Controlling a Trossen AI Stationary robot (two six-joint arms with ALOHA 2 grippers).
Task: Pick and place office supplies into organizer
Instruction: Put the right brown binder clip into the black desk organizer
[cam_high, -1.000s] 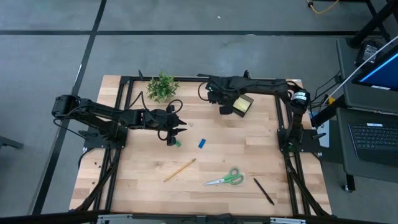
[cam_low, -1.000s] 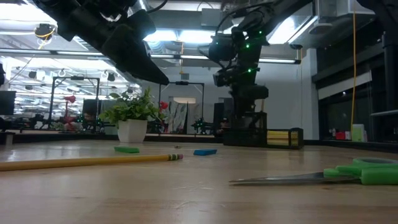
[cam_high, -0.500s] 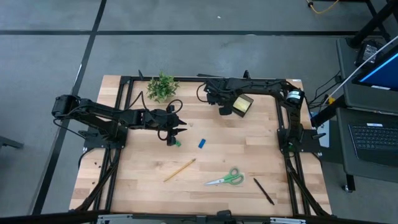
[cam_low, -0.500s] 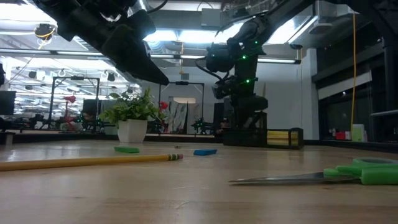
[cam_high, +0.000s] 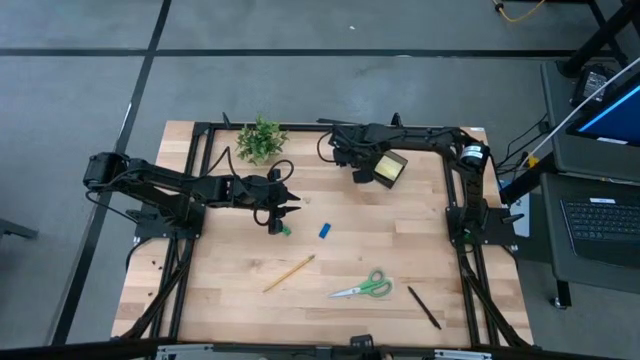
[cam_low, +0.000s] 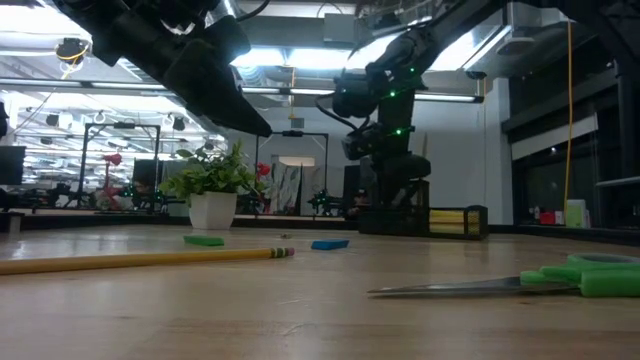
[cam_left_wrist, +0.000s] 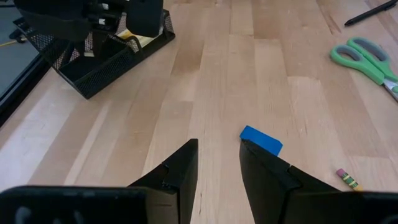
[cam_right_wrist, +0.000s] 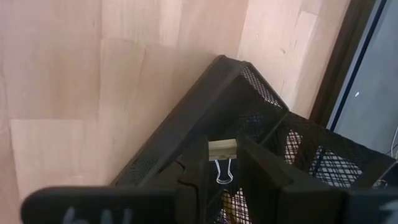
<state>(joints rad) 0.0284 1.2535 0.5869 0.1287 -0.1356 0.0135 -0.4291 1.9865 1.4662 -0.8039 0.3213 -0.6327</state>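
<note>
The black mesh organizer (cam_high: 388, 168) stands at the table's far right with a yellow sticky-note pad (cam_high: 387, 169) in it. My right gripper (cam_right_wrist: 222, 157) hangs over it, slanting down, shut on a tan binder clip. My left gripper (cam_left_wrist: 219, 163) hovers open at mid-table, just above the green eraser (cam_high: 285, 231), with the blue eraser (cam_left_wrist: 261, 140) a little beyond its fingertips. A pencil (cam_high: 290, 272), green-handled scissors (cam_high: 365, 287) and a black pen (cam_high: 423, 306) lie flat near the front edge. My right gripper pinches the binder clip between its two fingers; its tan body and silver wire handles show in the gap. The fingers come steeply from above, over the organizer's mesh compartment (cam_right_wrist: 249, 118). The binder clip is clear of the table.
A potted plant (cam_high: 261, 138) stands at the far edge, left of the organizer. Black frame rails run along the table's far, left and right sides. Bare wood lies between the two erasers and the organizer.
My right gripper has sunk a little toward the organizer, still shut on the binder clip. The left arm and the things on the table have kept still.
</note>
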